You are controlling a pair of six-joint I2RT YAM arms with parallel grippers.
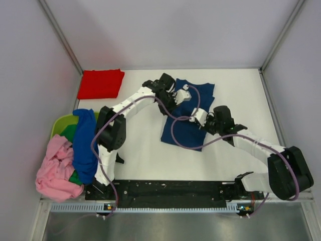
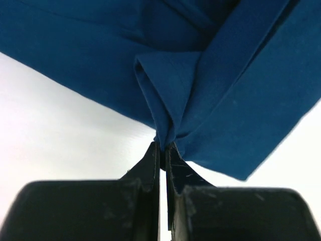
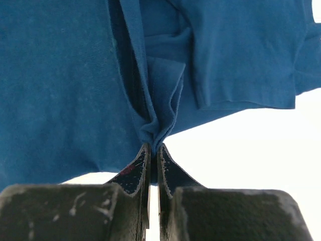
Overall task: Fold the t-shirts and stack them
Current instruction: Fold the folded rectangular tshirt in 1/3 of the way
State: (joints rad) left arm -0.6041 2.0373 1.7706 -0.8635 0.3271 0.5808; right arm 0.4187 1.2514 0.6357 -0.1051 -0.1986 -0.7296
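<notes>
A navy blue t-shirt (image 1: 186, 116) lies partly folded on the white table, centre right. My left gripper (image 1: 175, 95) is shut on a pinch of its cloth near the far left edge; the left wrist view shows the fold (image 2: 165, 100) clamped at the fingertips (image 2: 162, 146). My right gripper (image 1: 200, 119) is shut on the same shirt at its near right side; the right wrist view shows bunched cloth (image 3: 160, 110) between the tips (image 3: 153, 148). A folded red t-shirt (image 1: 101, 83) lies at the far left. Royal blue (image 1: 85, 143), pink (image 1: 56, 168) and green (image 1: 70, 131) shirts hang over the basket.
A lime green plastic basket (image 1: 61, 123) stands at the left edge of the table, overflowing with shirts. Grey booth walls close in the table on left, right and back. Purple cables loop from both arms over the table's middle.
</notes>
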